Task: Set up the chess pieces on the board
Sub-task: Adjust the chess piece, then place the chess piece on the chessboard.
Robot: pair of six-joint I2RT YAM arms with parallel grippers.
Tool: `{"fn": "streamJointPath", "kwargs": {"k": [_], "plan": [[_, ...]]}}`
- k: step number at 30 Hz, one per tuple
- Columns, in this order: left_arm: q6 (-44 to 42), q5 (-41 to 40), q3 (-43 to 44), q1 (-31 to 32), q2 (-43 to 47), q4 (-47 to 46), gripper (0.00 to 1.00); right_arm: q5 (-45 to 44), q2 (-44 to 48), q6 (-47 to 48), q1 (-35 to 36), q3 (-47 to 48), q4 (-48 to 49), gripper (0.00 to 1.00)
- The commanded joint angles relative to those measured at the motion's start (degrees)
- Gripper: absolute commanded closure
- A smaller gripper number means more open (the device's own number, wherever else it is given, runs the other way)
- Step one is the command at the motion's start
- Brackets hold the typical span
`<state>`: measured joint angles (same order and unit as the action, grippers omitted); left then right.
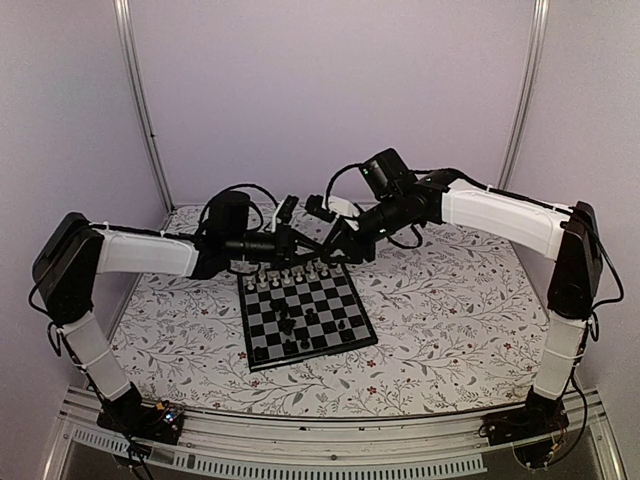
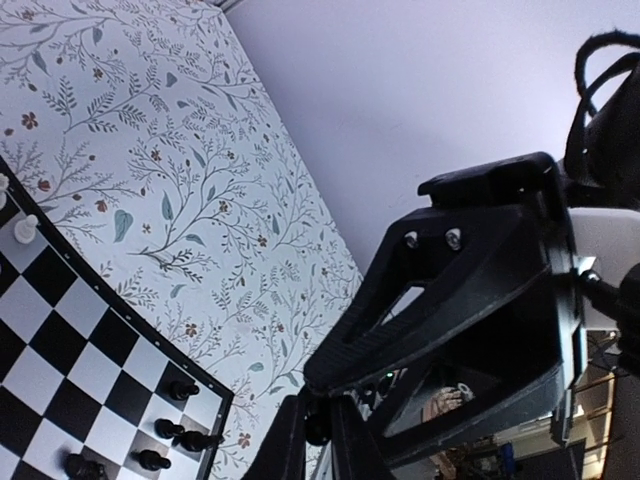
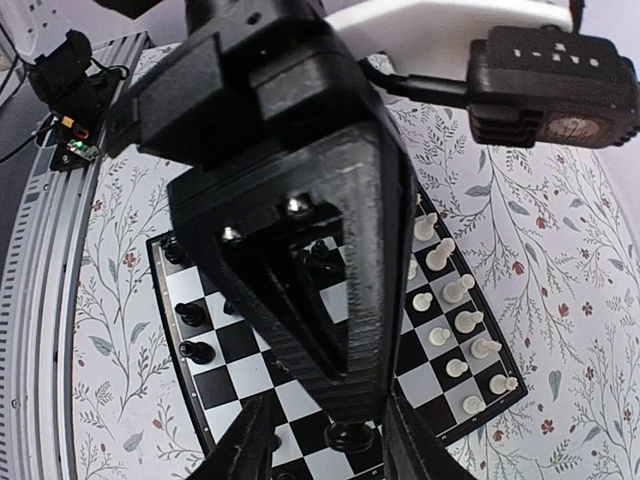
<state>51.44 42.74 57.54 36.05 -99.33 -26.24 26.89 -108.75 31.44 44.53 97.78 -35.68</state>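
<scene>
Premises: a robotics test enclosure, not a domestic room. Plain pale wall panels [image 1: 330, 80] framed by aluminium posts [image 1: 143, 110] enclose a floral tabletop [image 1: 450, 320]. A metal rail [image 1: 330, 440] along its near edge carries a bare circuit board [image 1: 165, 417].

tabletop [image 1: 450, 300]: white floral print | walls [image 1: 330, 90]: pale lavender | posts [image 1: 143, 100]: aluminium | front rail [image 1: 330, 445]: aluminium

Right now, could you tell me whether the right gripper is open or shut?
Open: in its wrist view the right gripper has its fingers spread wider than the black piece standing between them.
</scene>
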Motion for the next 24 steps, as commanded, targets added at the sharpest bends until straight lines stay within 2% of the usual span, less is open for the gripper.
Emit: {"fn": "streamJointPath", "kwargs": {"k": [1,5,11,17,24], "plan": [[-13.74,-6.23,5.74,0.89,3.03,16.13,0.9,8.56,4.17,-0.64,-2.79,-1.47,-1.3,0.56],[-25.74,-14.28,9.08,1.82,5.59,31.94,0.9,14.64,9.95,-0.21,-7.33,-4.83,-2.72,0.5],[-39.74,-27.53,11.57,6.73,7.82,45.7,0.9,12.38,16.24,1.09,-14.08,-16.96,1.93,0.48],[-45.76,-34.56,14.92,11.72,4.63,54.75,0.9,12.79,17.41,0.4,-19.76,-27.32,8.83,0.48],[-48.32,-40.69,19.36,17.52,-2.71,60.33,0.9,6.25,16.68,0.88,-20.68,-31.91,12.89,0.48]]}}
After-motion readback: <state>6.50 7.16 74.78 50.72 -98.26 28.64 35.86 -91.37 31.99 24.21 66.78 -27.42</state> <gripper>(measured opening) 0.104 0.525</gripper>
